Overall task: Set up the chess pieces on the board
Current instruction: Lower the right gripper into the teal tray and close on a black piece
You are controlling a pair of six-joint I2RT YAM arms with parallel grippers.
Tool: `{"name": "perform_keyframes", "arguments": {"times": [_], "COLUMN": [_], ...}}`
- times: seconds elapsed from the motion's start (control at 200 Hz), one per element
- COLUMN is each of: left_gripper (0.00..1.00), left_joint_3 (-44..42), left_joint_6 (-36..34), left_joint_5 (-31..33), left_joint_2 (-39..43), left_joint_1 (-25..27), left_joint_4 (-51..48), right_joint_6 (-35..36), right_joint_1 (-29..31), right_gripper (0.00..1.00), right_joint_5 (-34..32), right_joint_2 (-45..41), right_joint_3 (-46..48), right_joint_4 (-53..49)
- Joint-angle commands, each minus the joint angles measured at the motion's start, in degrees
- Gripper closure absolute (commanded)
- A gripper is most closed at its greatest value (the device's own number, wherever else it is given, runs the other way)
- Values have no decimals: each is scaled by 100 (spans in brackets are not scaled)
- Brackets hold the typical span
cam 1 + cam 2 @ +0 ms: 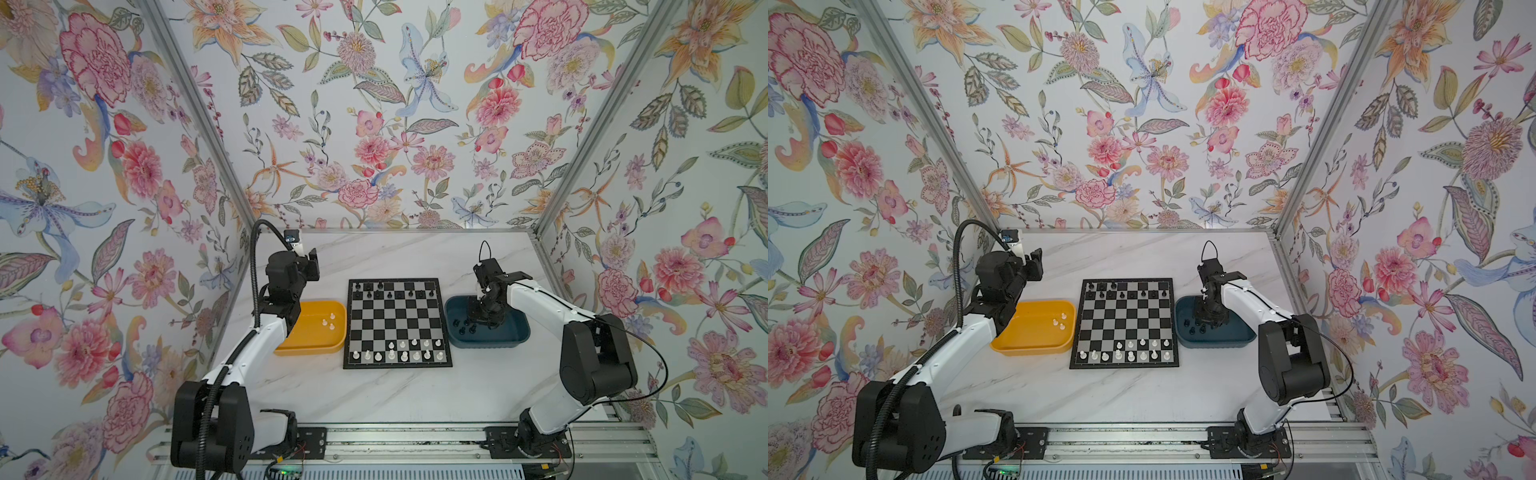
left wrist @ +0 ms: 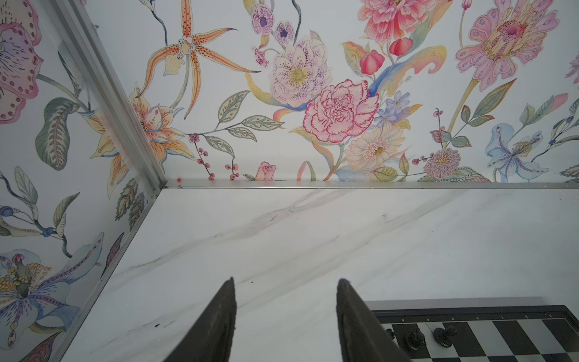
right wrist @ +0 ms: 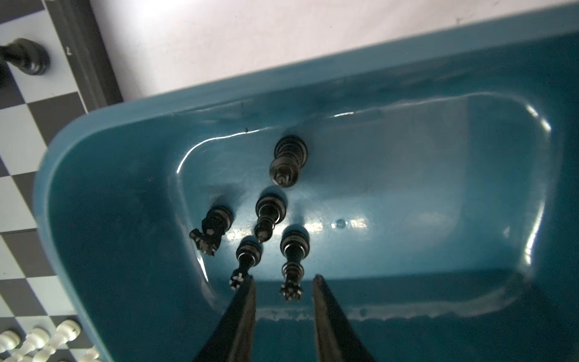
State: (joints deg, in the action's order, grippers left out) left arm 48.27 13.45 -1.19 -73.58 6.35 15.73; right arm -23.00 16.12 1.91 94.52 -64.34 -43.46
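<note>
Now: the right arm seems about to take one more black piece out of the dark blue tray [image 3: 219, 91].
Right fingers [image 3: 322, 297]: partly open and low inside this tray, holding nothing. The crowned black piece [image 3: 293, 260] stands between the tips with free space on both sides.
Left fingers [image 2: 347, 307]: apart and empty, raised over the worktop [image 2: 313, 238] behind the yellow tray [image 1: 309, 351], pointing toward the back wall.
Chess pieces: five black ones stand in the dark blue tray and three white ones [image 1: 330, 321] in the yellow tray. The others are on the board [image 1: 399, 328], black in the two far rows [image 1: 390, 291] and white in the two near rows [image 1: 399, 351].
Board: flat on the worktop, between the two trays.
Centring: probably best to bring the piece to the middle of the gap first, so both fingers meet it together and it does not tip.
Grip height: the narrow stem under the crown looks the safest place; the piece is tiny and smooth, so close gently.
Risk: the neighbour piece [image 3: 247, 260] has its top just beside one finger and can be knocked during closing.
Lift: straight up until clear of the tray wall, only then across to the board.
Placing: some far-row squares look free, but I cannot tell which one belongs to this piece.
</note>
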Motion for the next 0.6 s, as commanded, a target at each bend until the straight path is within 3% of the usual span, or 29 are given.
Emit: {"name": "perform_keyframes", "arguments": {"times": [0.0,0.591], "left_gripper": [47,47], "left_joint_3": [-46,-37], "left_joint_6": [59,114], "left_joint_5": [-88,-144], "left_joint_2": [-33,-42], "left_joint_1": [-67,-72], "left_joint_4": [88,77], "right_joint_6": [-46,-46], "right_joint_1": [51,50], "right_gripper": [67,67], "right_joint_5": [-103,-121], "right_joint_2": [114,207], "right_joint_3": [97,154], "right_joint_4": [-68,6]}}
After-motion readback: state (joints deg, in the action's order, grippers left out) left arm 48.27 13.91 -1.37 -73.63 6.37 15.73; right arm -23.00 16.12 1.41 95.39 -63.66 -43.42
